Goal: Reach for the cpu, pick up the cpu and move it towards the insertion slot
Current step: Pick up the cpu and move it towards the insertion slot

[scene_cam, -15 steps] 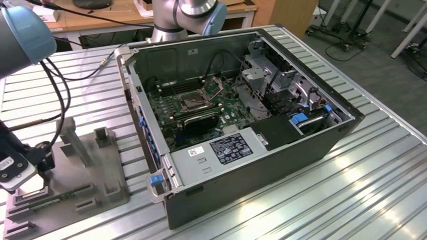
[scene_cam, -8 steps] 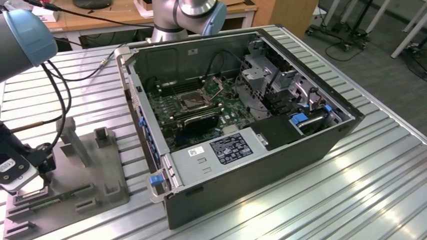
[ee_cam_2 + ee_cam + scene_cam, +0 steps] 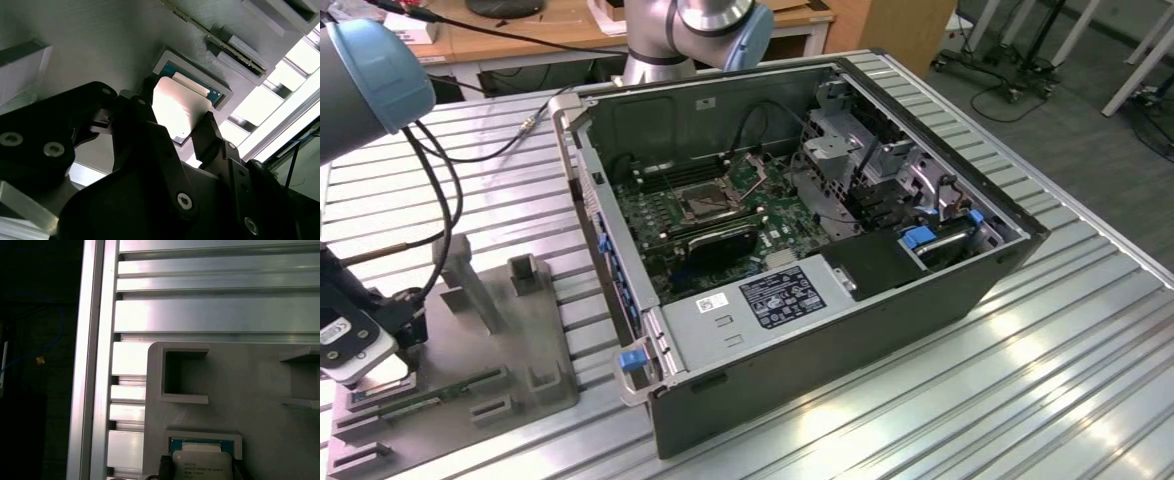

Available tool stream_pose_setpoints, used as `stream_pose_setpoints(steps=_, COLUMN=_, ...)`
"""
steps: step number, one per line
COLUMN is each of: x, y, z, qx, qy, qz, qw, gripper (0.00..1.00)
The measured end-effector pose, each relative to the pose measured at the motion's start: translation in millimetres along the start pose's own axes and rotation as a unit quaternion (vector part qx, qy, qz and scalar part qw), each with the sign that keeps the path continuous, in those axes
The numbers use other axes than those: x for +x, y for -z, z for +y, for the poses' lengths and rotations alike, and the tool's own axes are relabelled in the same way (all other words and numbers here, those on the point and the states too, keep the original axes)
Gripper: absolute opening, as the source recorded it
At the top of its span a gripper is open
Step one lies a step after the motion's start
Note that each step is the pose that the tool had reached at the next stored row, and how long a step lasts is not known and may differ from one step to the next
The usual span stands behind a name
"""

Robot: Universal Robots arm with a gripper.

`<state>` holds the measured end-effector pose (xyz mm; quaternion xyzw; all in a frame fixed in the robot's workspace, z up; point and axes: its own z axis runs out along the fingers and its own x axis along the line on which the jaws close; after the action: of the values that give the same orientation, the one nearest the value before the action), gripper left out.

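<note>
Grey fixture tray (image 3: 100, 45): 2 fingers (image 3: 215, 140) grip 1 cpu (image 3: 180, 107) by opp. edges.

Glare streaks on ribbed metal desk (image 3: 1014, 340) in exterior view. Chip (image 3: 175, 110) face washed out white in second wrist view; end effector (image 3: 178, 104) dark.

No legible text anywhere. Faint rows of print on the cpu (image 3: 201, 466) face in the first wrist view (too small to make out); likewise on the black label (image 3: 781, 292) and white sticker (image 3: 716, 303) inside the computer case (image 3: 881, 330).
</note>
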<state>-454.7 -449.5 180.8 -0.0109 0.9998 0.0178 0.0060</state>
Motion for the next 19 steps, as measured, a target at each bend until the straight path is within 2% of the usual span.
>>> stream_pose_setpoints(steps=19, x=0.0, y=3.4, z=0.1, qx=0.0000, qy=0.000, qz=0.0000, qw=1.00000, gripper=0.55)
